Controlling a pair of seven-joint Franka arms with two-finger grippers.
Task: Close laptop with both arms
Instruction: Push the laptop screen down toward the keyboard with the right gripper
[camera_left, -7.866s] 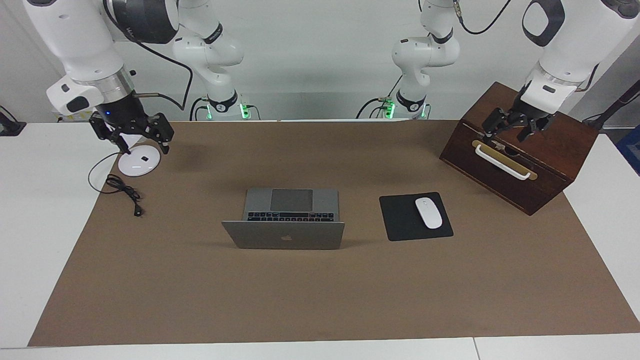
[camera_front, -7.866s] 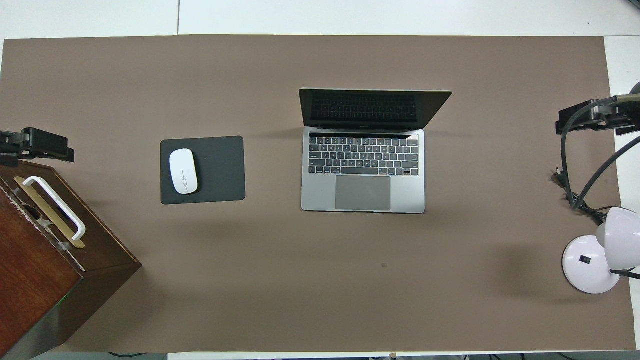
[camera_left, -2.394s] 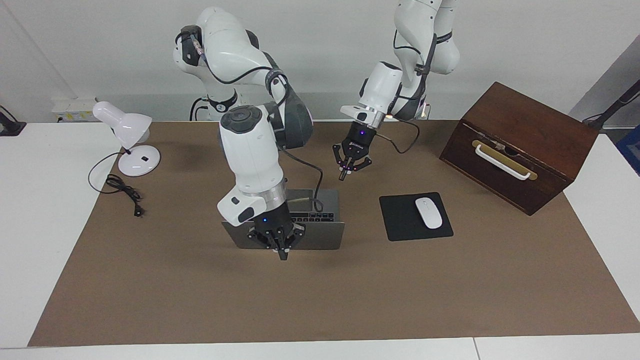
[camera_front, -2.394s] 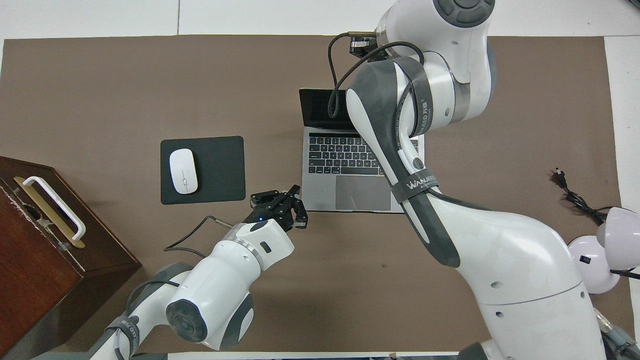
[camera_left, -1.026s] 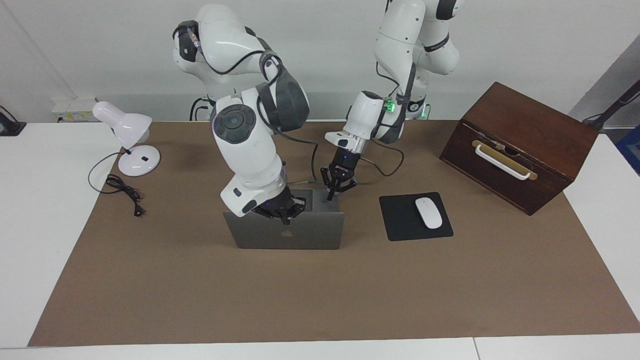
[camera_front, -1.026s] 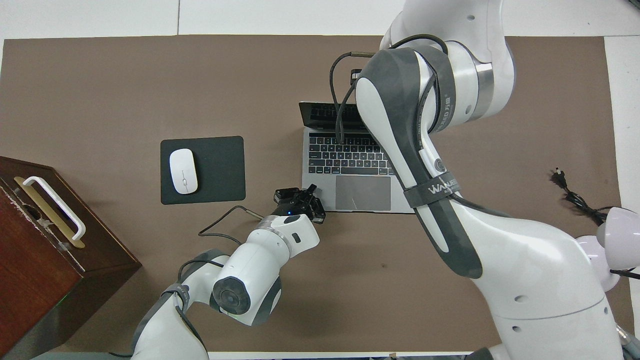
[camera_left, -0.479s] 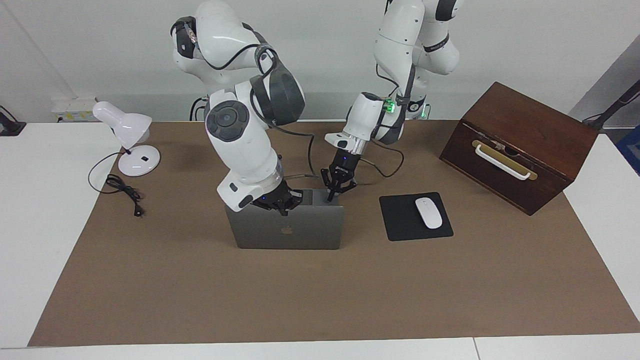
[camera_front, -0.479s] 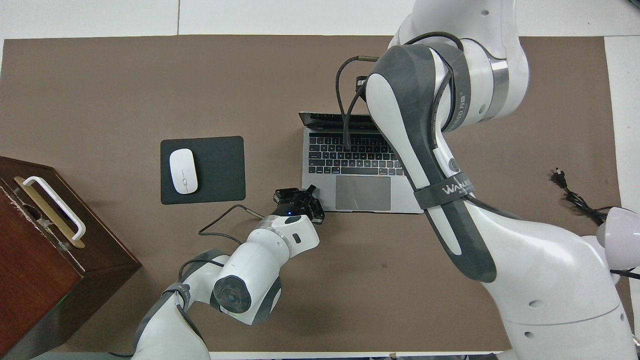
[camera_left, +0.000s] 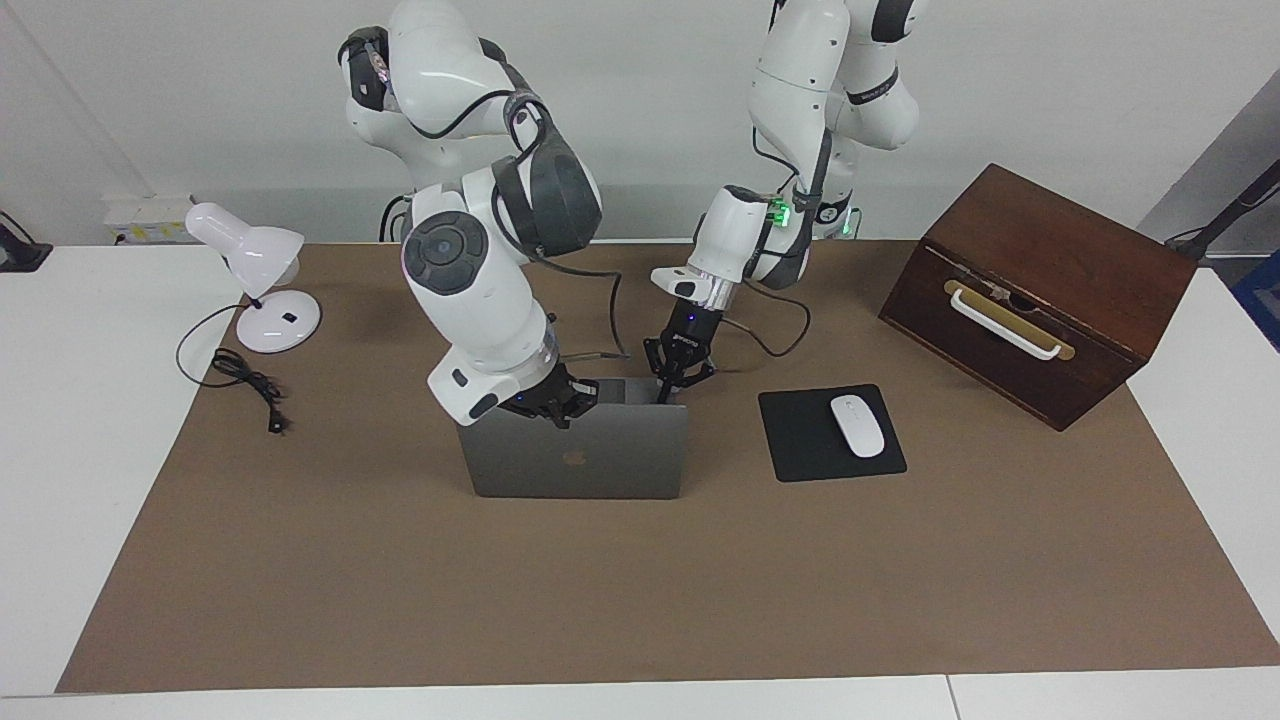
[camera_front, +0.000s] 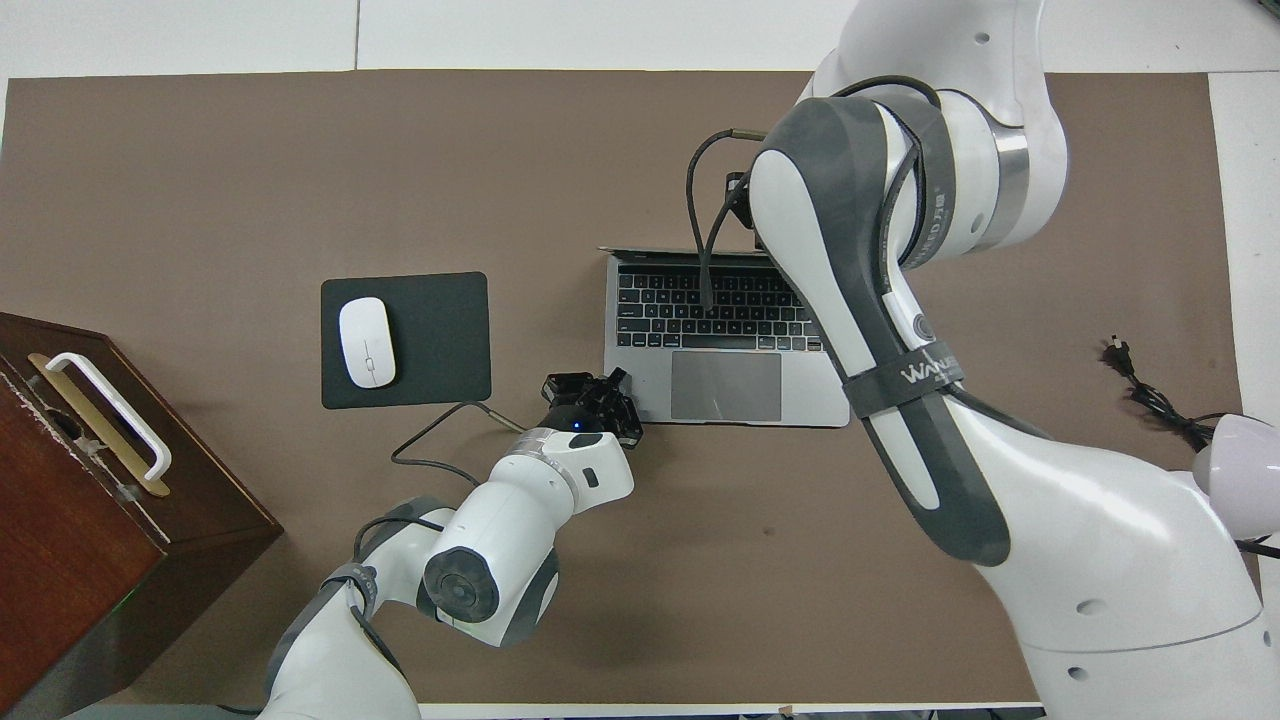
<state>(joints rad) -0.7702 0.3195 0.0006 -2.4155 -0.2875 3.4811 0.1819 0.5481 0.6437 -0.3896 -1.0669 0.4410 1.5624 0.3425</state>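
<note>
While the right gripper (camera_left: 560, 408) leans on the one laptop's (camera_left: 580, 455) lid, finger state unclear, the left gripper (camera_left: 668, 388), fingers spread, points down at its corner.

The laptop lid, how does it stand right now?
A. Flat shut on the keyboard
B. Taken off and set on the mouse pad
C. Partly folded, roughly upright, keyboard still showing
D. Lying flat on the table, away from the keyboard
C. In the facing view the laptop lid stands up with the right gripper at its top edge, and the overhead view shows the keys uncovered.
</note>
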